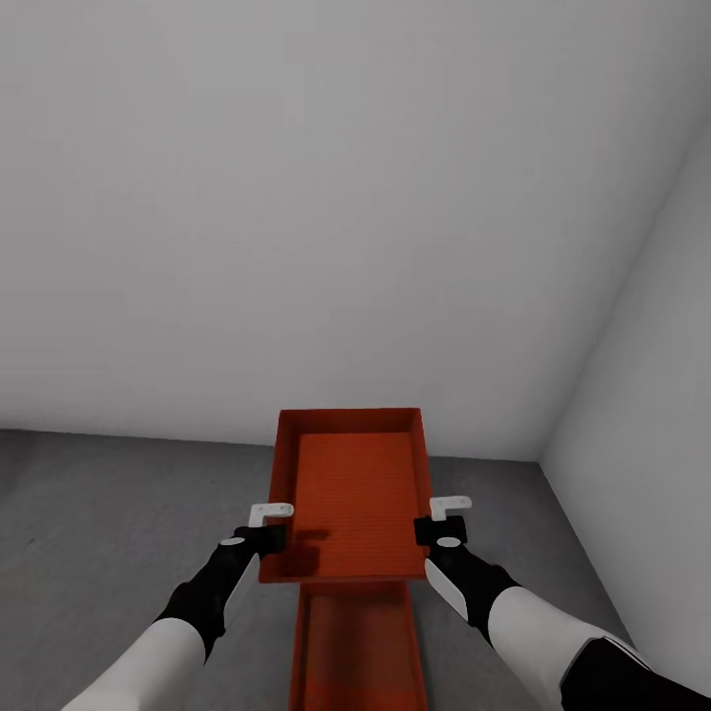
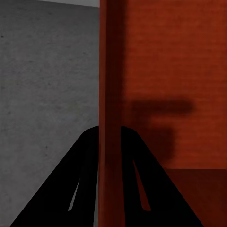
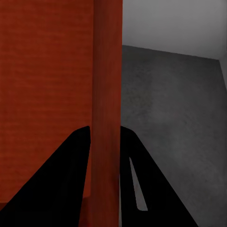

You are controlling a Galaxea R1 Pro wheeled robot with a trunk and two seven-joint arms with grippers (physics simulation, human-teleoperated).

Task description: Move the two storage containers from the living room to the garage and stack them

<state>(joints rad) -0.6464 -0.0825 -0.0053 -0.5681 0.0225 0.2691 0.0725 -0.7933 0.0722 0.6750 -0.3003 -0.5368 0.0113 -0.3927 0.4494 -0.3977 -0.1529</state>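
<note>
I hold an orange-red storage container [image 1: 351, 494] up in front of me, above the dark grey garage floor [image 1: 118, 513]. My left gripper [image 1: 269, 528] is shut on its left wall [image 2: 109, 94], one finger on each side. The right gripper [image 1: 441, 520] is shut the same way on the right wall [image 3: 106, 94]. A second orange-red storage container [image 1: 357, 647] lies lower down, directly beneath the near end of the held one and close to my body. Its lower end runs out of the head view.
Pale grey walls close the corner: one straight ahead [image 1: 326, 197], another on the right [image 1: 652, 395]. Bare concrete spreads on both sides of the containers, wider at the left.
</note>
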